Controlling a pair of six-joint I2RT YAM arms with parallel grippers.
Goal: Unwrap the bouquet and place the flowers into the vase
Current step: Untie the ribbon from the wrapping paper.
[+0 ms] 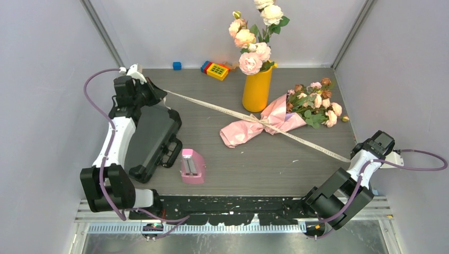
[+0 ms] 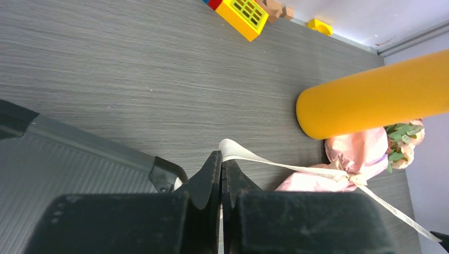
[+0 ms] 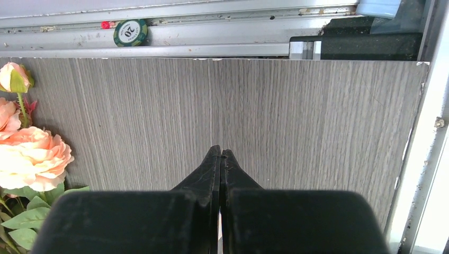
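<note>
Your left gripper is pinching one end of the ribbon, its fingers pressed together with the beige band coming out right at their tips. From there the ribbon is running in a nearly straight line across the table, over the bouquet, and on towards your right arm.

Your right gripper is also sitting with its fingers pressed together. Its wrist view is showing nothing between them, so you cannot tell whether it is pinching the ribbon's other end, although from above that end is reaching right up to the arm.

The bouquet is lying on its side near the middle of the table, just beside the foot of the vase, on its right. The ribbon is knotted around the narrow waist of the pink paper. The flowers are sticking out of the paper towards the far right corner.

The vase is standing upright at the back with a bunch of big pale roses in it.

A black case is lying under your left arm, with a pink metronome just beside it and toy blocks along the back wall
</note>
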